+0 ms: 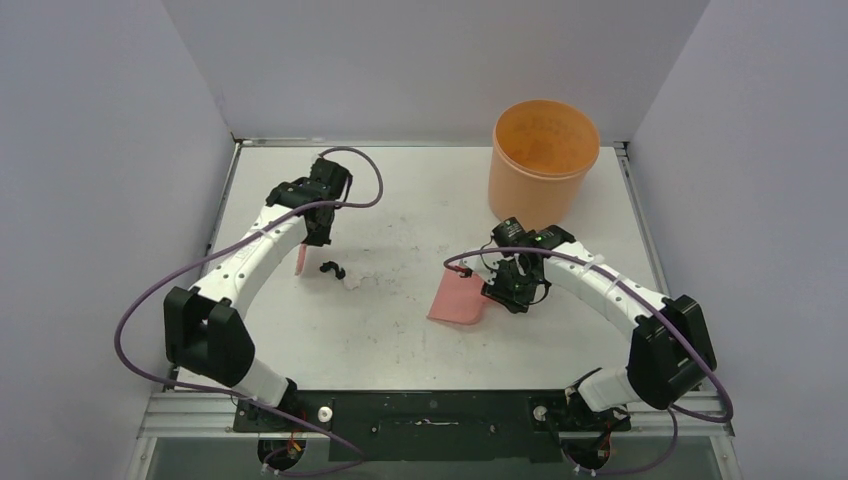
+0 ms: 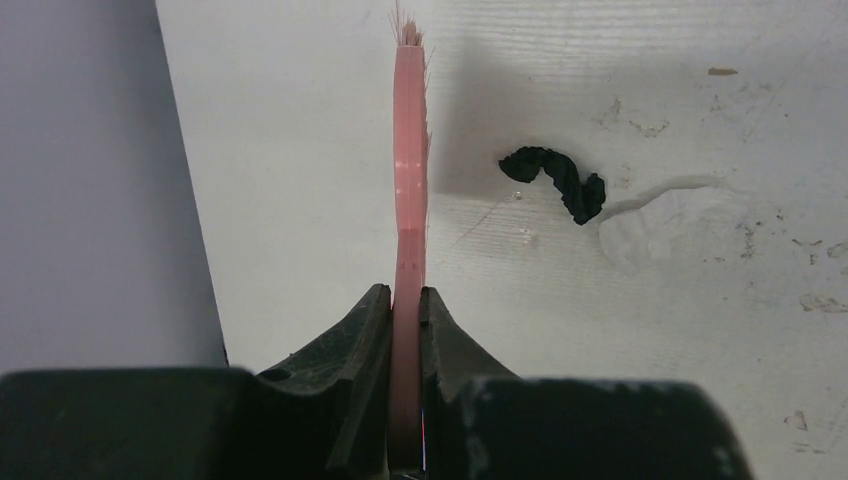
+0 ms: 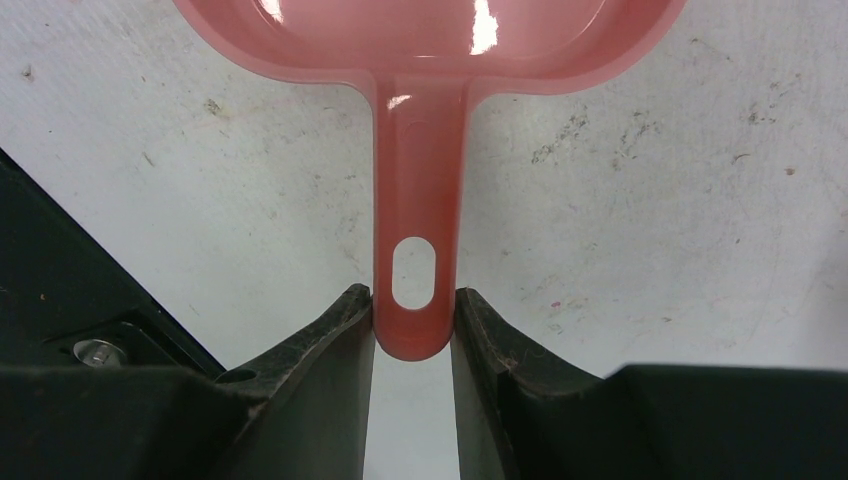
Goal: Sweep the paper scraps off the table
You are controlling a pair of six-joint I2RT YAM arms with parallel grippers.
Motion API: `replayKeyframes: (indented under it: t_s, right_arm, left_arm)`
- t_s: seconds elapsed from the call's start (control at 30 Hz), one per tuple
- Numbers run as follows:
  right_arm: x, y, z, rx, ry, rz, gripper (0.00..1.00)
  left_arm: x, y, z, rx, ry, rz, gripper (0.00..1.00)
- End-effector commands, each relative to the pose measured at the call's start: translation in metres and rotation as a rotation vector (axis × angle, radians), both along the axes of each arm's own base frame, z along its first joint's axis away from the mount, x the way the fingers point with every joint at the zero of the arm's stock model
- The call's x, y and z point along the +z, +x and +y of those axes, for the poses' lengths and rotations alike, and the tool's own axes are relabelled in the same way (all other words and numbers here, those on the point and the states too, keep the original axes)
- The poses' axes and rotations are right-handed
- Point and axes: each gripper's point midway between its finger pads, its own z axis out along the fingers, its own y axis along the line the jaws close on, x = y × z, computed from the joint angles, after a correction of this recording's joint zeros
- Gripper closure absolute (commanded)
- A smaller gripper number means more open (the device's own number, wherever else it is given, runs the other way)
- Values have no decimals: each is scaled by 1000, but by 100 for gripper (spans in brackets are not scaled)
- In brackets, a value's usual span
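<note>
White table [image 1: 400,340], black paper scrap [image 2: 556,182] beside brush [image 2: 409,150] in left gripper [image 2: 403,293]

Two scraps [image 2: 555,180] (black, white [image 2: 660,225]), one brush [image 2: 408,160], one dustpan [image 3: 420,40], one bucket [image 1: 540,165]

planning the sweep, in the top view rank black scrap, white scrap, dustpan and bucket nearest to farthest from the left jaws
1. black scrap, just right of the brush
2. white scrap, close beside the black one, on its right
3. dustpan, mid-table, further right
4. bucket, far right corner
</note>
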Motion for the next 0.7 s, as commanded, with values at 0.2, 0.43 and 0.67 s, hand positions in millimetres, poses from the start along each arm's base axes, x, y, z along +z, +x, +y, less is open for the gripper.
replayKeyframes:
  t_s: [0.2,0.43,0.67]
  right_arm:
    - [-14,7,22,20,-11,16,95]
    - [-26,9,44,15,26,41,95]
    - [-34,-1,70,64,35,95,95]
  left_arm:
    - [-36,9,-55,-176,-171,108,100]
    - [-50,-14,-106,-284,-361,211,100]
    - [-46,-39,-164,-359,-549,236,100]
